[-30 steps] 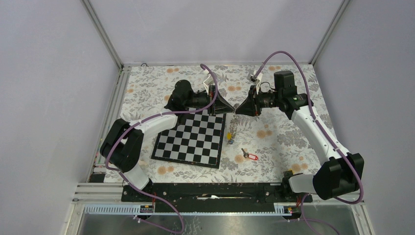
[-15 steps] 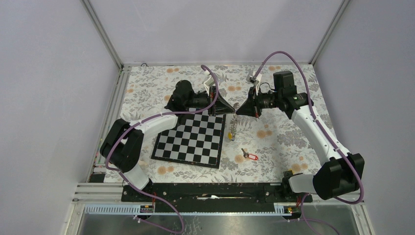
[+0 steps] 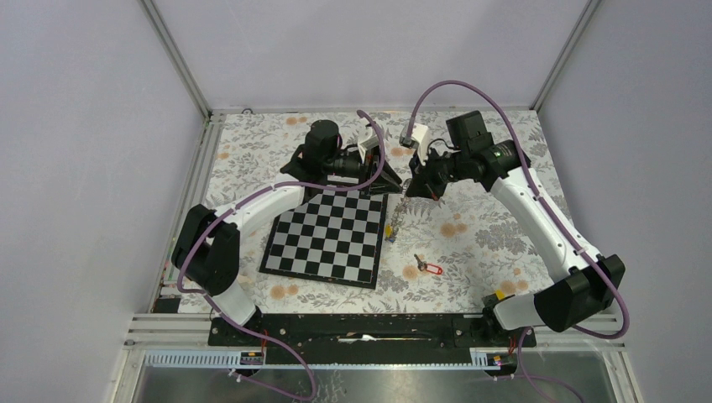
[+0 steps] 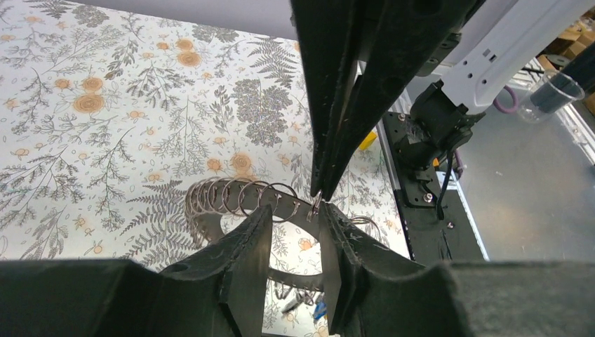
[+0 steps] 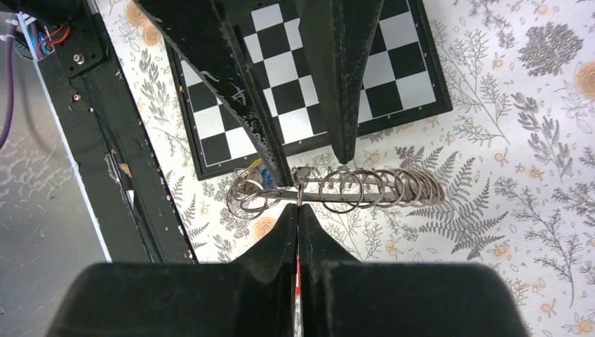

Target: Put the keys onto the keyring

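- Right gripper: fingers are pressing together on a thin edge of the keyring and holding it up off the table.
- Keyring: it is hanging just beyond the far right corner of the chessboard, between the two grippers. Its long axis is running from the pinch point down and toward the near side. In the right wrist view it is showing edge-on, with a row of small rings strung along it. At least one blue-tagged key is bunching at the lower end.
- Left gripper: jaws are standing apart. They are facing the right gripper's tips and straddling the ring's band without visibly clamping it.
- Loose key with the red tag: it is lying flat on the table, right of the chessboard and well apart from both grippers on their near side. Its long axis is running roughly left to right, with the metal end on the left and the tag on the right.
- Judgement: with the right gripper occupied by the ring, the left is the free one. For the left gripper the red-tagged key is lying nearward and somewhat right, past the chessboard's right edge. A reach there would call for the jaws to turn across the key's left-right axis.
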{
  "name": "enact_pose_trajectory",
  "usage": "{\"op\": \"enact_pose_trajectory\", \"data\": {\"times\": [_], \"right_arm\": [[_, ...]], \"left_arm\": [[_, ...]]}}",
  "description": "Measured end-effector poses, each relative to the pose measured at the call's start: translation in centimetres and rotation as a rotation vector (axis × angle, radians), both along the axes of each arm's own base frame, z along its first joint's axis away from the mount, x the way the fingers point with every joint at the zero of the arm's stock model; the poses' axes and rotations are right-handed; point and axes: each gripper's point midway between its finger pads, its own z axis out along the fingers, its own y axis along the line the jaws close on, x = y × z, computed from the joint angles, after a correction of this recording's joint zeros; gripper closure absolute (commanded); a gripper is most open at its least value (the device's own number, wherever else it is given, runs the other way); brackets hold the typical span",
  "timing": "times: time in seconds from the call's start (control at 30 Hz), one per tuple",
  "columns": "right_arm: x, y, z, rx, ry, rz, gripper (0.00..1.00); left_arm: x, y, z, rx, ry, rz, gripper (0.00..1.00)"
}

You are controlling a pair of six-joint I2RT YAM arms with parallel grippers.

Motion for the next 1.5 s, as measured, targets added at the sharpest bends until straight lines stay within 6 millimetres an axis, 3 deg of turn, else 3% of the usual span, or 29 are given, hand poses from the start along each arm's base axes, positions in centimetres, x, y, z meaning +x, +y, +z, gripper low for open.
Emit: {"op": "enact_pose_trajectory", "data": {"times": [0.23, 0.7, 0.83, 1.0, 1.1, 1.33, 1.5], "right_arm": [[-0.4, -0.1, -1.1, -0.026, 0.051, 0.003, 1.0], [-0.6, 0.2, -1.0, -0.01, 0.065, 0.013, 1.0], [-0.7, 0.2, -1.0, -0.008, 0.067, 0.016, 1.0], [-0.6, 0.2, -1.0, -0.008, 0.064, 0.015, 1.0], [-0.5, 0.2, -1.1, -0.009, 0.063, 0.013, 1.0], [-0.4, 0.2, -0.8, -0.002, 0.061, -0.003, 0.74], [0.1, 0.3, 0.5, 0.023, 0.002, -0.017, 0.65]], "left_arm": [[-0.7, 0.2, -0.5, 0.005, -0.045, -0.054, 0.68], [-1.4, -0.5, -1.4, 0.006, -0.063, -0.111, 0.73], [-1.5, -0.7, -1.5, 0.007, -0.061, -0.121, 0.8], [-1.8, -0.7, -1.5, 0.005, -0.053, -0.132, 0.99], [-2.0, -0.6, -1.4, 0.003, -0.047, -0.144, 1.0], [-2.2, -0.5, -1.3, -0.017, 0.027, -0.133, 1.0], [-2.7, -0.2, -1.0, -0.076, 0.143, -0.107, 1.0]]}}
